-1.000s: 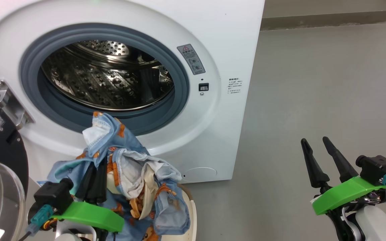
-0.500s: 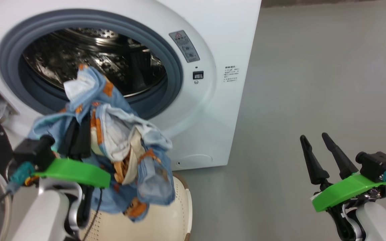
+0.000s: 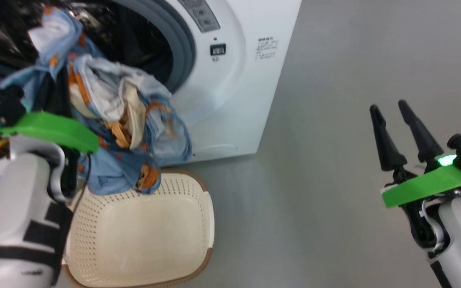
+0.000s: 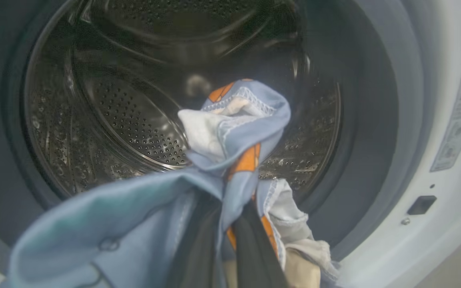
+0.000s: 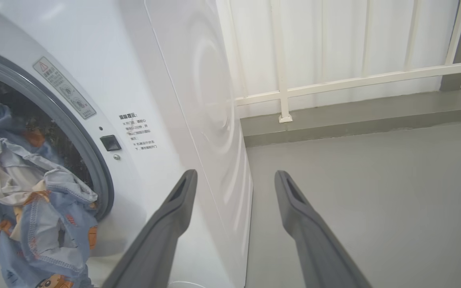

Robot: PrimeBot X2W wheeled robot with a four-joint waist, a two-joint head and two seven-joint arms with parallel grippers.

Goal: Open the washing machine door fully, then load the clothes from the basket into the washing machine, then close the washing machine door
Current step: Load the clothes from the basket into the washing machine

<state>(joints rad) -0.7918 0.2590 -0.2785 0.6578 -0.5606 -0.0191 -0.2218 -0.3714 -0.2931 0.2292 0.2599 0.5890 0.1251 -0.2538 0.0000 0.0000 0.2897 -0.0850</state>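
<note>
As the left gripper (image 3: pixel 52 96) clamps tight on the clothes (image 3: pixel 126 120), the blue bear-print bundle hangs in the air right at the mouth of the washing machine (image 3: pixel 230 100). Its top corner is up against the dark opening and its tail dangles just over the far rim of the basket (image 3: pixel 210 224). From the left wrist, the cloth's tip sits in front of the perforated steel drum (image 4: pixel 134 132), with the grey gasket (image 4: pixel 374 120) ringing it. Over on the other side, the right gripper (image 3: pixel 388 107) hovers with its fingers spread apart, well clear of the machine, above smooth grey floor (image 3: pixel 326 168). Beyond the machine's right side, a white railing (image 5: pixel 334 82) runs along a pale wall. Down on the floor, the cream basket rests just before the machine, its smooth bottom showing.
</note>
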